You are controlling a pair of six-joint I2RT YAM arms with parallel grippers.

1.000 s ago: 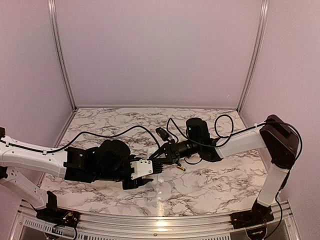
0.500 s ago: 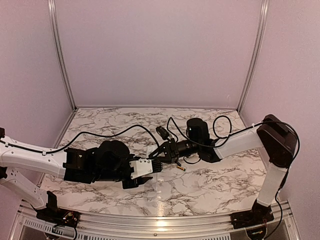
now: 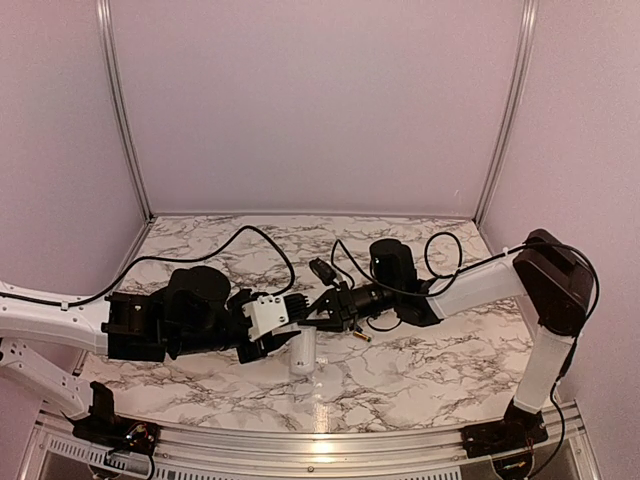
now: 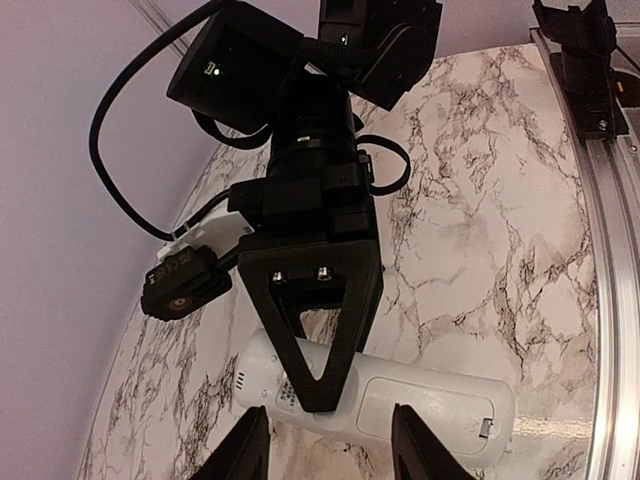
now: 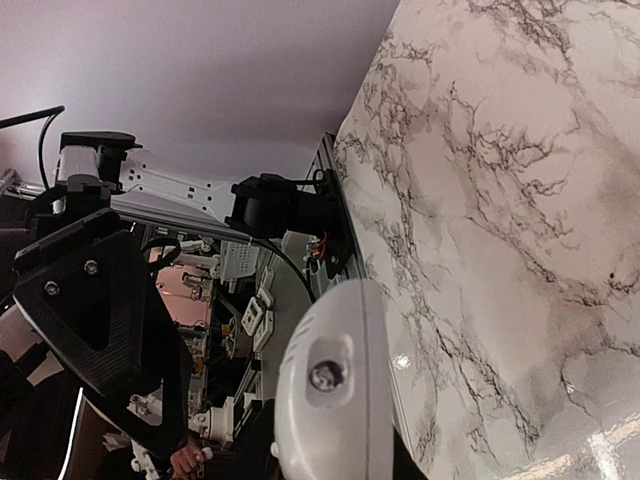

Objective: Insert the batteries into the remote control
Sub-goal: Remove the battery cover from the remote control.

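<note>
Left claw (image 4: 330, 450): fingers partway apart, tips reaching out just over the near long edge of the remote control. I cannot tell whether they touch it, and the pictures do not show them clamped on it.
Right claw (image 4: 318, 390): jaws closed on the remote control between them. One fingertip lies against the back of the remote control, about a third of the way along from the rounded end.
Remote control (image 4: 430, 410): white, held above the desk (image 4: 480, 220) by the right claw, with its back to the left wrist camera and the battery-cover outline and small latch showing. In the left wrist view it lies crosswise, long axis running from 9 to 3 o'clock, and extends past the left claw's 3 o'clock finger. From above it sits at 6 o'clock from the right claw's tip and at 3 o'clock from the left claw's fingers.
Remote, right wrist view: only its rounded end with a small round emitter window shows, large and close at the bottom of the frame.
Battery (image 3: 360, 336): one small dark cylinder with a gold end, lying on the desk at about 4 o'clock from the right claw's tip, near the claw and apart from the remote control. Neither claw touches it.
Desk: marbled white and grey, carrying the battery.
</note>
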